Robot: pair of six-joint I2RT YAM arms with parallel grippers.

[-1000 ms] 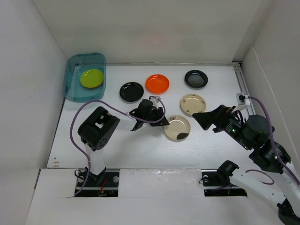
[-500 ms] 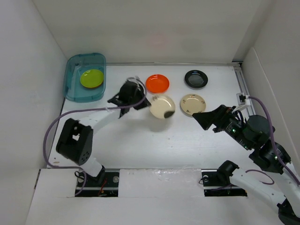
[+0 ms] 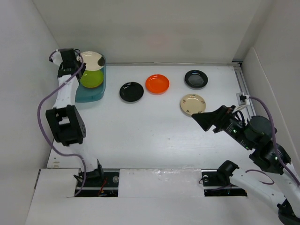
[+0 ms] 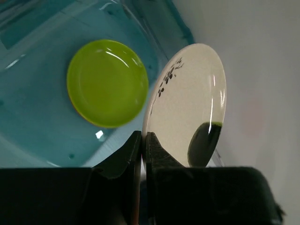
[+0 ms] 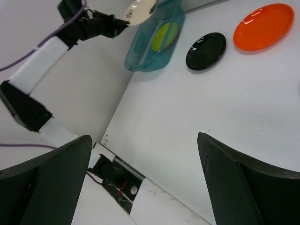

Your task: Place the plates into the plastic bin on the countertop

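Note:
My left gripper (image 3: 75, 60) is shut on the rim of a cream plate (image 3: 92, 60) with small dark markings and holds it tilted above the far end of the teal plastic bin (image 3: 98, 93). In the left wrist view the cream plate (image 4: 187, 105) hangs over the bin (image 4: 33, 42), beside a lime green plate (image 4: 107, 82) that lies in it. On the countertop lie a black plate (image 3: 131, 91), an orange plate (image 3: 157, 83), a second black plate (image 3: 196, 78) and a second cream plate (image 3: 192, 104). My right gripper (image 3: 202, 120) is open and empty, above the counter near that cream plate.
White walls close in the left, back and right sides. The bin stands in the far left corner against the left wall. A metal rail (image 3: 243, 86) runs along the right edge of the counter.
My left arm has swung from the counter's middle to the far left, carrying the cream plate to above the bin. The right arm has not moved.

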